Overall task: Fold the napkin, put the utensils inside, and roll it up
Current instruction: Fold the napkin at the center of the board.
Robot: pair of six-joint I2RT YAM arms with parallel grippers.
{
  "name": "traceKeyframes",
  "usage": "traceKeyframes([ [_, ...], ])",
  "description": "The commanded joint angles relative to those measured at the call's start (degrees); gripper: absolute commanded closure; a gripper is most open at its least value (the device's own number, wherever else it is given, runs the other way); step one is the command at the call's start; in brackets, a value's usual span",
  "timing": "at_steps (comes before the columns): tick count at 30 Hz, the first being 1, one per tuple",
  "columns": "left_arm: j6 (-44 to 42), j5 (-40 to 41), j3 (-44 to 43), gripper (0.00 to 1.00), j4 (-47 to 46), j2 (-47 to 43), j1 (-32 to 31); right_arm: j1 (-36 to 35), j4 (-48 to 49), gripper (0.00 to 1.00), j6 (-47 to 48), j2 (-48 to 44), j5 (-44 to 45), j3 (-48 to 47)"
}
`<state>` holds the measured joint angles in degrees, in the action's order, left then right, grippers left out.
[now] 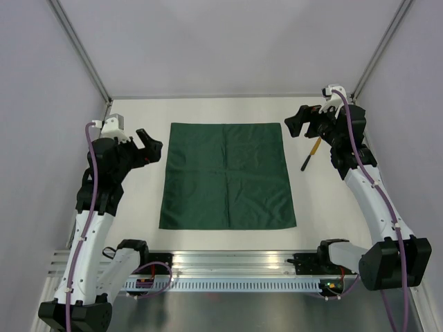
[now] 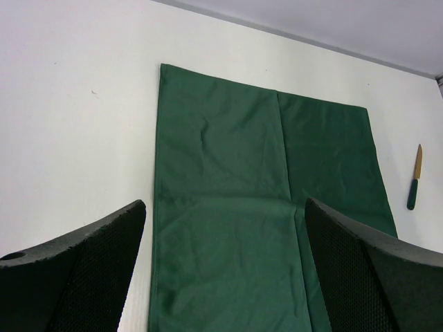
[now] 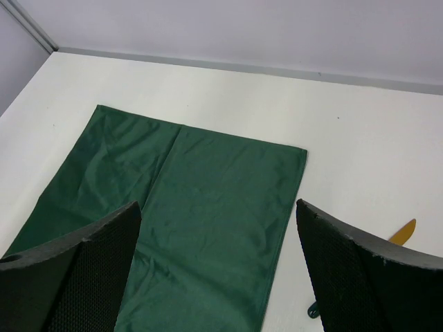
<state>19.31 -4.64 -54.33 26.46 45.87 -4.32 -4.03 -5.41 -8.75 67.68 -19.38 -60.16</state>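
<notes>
The dark green napkin [image 1: 227, 176] lies flat and unfolded in the middle of the white table, with faint cross creases. It also shows in the left wrist view [image 2: 263, 207] and the right wrist view [image 3: 187, 214]. The utensil [image 1: 311, 153], a thin stick with a yellow-orange part and a dark part, lies just right of the napkin's far right corner; it shows in the left wrist view [image 2: 414, 177] and partly in the right wrist view [image 3: 402, 231]. My left gripper [image 1: 149, 146] is open, above the table left of the napkin's far left corner. My right gripper [image 1: 302, 122] is open, above the table near the far right corner.
Grey walls with metal frame posts [image 1: 83, 52] enclose the table on three sides. A metal rail [image 1: 228, 266] with the arm bases runs along the near edge. White table surface [image 1: 221, 111] lies beyond the napkin.
</notes>
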Motion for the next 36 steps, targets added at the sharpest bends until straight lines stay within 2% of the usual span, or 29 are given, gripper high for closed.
traceKeyframes([
  [1, -1.91, -0.98, -0.34, 0.0, -1.76, 0.19, 0.1, -0.36, -0.21, 0.02, -0.56, -0.27, 1.09, -1.71],
  [5, -1.56, -1.24, -2.09, 0.0, -1.32, 0.8, 0.19, -0.36, -1.36, 0.02, -0.74, 0.61, 0.75, -2.33],
  [10, -0.59, -1.33, -6.57, 0.0, -0.01, 2.29, 0.19, -0.71, -1.18, 0.02, -0.13, 3.95, -3.73, -3.47],
  [15, 0.99, -2.56, -15.01, 0.0, 1.58, 5.72, 0.1, -6.24, -0.48, 0.03, 1.55, 6.49, -1.46, -4.44],
  [21, 2.13, -3.0, -25.82, 0.0, 3.86, 10.11, 0.1, -19.85, -0.92, 0.1, 3.3, 11.24, 4.95, -6.46],
  [22, 2.48, -3.0, -27.57, 0.0, 3.95, 10.38, 0.19, -24.22, -0.48, 0.12, 3.57, 11.85, 6.18, -6.46],
  [24, 3.01, -3.52, -28.99, 0.0, 4.13, 11.34, 0.1, -28.99, -0.3, 0.16, 4.62, 14.31, 9.26, -7.07],
  [25, 3.1, -3.62, -30.04, 0.0, 4.22, 11.7, 0.1, -33.63, -0.04, 0.18, 4.62, 15.19, 10.4, -7.42],
  [30, 4.33, -3.88, -32.86, 0.0, 4.74, 13.54, 0.1, -46.31, 1.8, 0.36, 5.32, 22.66, 14.44, -10.23],
  [34, 4.68, -3.71, -34.18, 0.0, 5.09, 14.43, 0.1, -56.41, 2.6, 0.41, 6.12, 28.37, 15.95, -12.61],
  [36, 4.86, -3.44, -34.27, 0.0, 5.45, 14.51, 0.1, -58.97, 2.68, 0.42, 6.12, 31.63, 15.86, -14.28],
])
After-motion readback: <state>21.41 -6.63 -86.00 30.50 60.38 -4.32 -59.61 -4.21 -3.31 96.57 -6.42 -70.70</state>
